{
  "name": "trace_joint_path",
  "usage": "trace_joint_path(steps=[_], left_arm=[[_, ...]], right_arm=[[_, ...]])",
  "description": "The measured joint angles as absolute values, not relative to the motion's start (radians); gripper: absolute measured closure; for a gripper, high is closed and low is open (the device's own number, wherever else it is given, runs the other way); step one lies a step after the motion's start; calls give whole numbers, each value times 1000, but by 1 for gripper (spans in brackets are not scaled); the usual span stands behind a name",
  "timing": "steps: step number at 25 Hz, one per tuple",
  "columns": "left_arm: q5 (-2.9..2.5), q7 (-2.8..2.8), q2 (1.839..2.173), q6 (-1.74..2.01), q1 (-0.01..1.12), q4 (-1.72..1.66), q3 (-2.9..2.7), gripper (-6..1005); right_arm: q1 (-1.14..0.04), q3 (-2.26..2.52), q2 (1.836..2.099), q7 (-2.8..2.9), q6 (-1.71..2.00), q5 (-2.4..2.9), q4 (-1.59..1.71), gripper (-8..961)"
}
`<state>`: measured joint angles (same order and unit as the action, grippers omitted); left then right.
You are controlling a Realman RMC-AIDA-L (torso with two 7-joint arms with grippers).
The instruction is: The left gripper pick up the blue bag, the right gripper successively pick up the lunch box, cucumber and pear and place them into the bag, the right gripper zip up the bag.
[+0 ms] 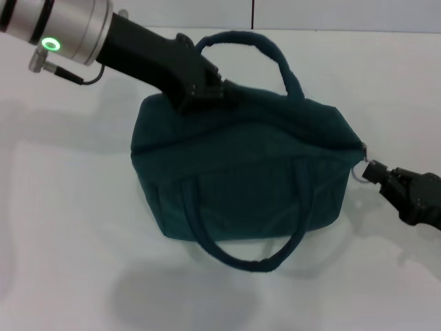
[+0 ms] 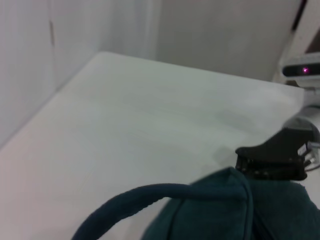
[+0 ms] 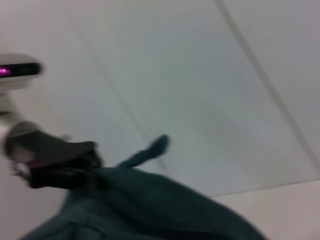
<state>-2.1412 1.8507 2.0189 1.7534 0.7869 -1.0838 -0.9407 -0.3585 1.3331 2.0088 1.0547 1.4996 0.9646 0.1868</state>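
The blue bag (image 1: 248,172) stands on the white table with its top drawn closed and both handles showing. My left gripper (image 1: 200,89) is shut on the bag's top edge a little left of its middle. At the bag's right end my right gripper (image 1: 375,171) is shut on the small silver zipper pull (image 1: 360,172). The left wrist view shows the bag (image 2: 220,210), one handle (image 2: 135,199) and the right gripper (image 2: 272,161) at the bag's far end. In the right wrist view the left gripper (image 3: 60,161) clamps the bag (image 3: 150,210). The lunch box, cucumber and pear are out of view.
The white table (image 1: 69,227) lies bare around the bag on every side. A pale wall (image 2: 225,35) rises behind the table's far edge.
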Motion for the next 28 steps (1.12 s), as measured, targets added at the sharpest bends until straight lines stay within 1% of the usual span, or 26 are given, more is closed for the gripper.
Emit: trace_joint_path(steps=[8,12,17,23,28], left_arm=[[-2178,1853,2024,1792,786,-1041,-942,942],[-2174,1855,2036,1794,784,-1040,-949,927],[-2055,1831,2047,1779,746,-1086,-926,807],[-1862,1765,2042,1774,676,-1119,-851,652],[-1797,1742,2040,1778,625,-1119,-840,475]], right_arm=[[-352,1331,1998,1055,1524,956,187,942],[-352,1298,1997,1056,1509,955,182,940],[-353,1298,1997,1057,1502,957,183,939],[-344,1286,1993,1057,1511,955,188,846],[-317,1189,1994,1045,1545,953,196,622]])
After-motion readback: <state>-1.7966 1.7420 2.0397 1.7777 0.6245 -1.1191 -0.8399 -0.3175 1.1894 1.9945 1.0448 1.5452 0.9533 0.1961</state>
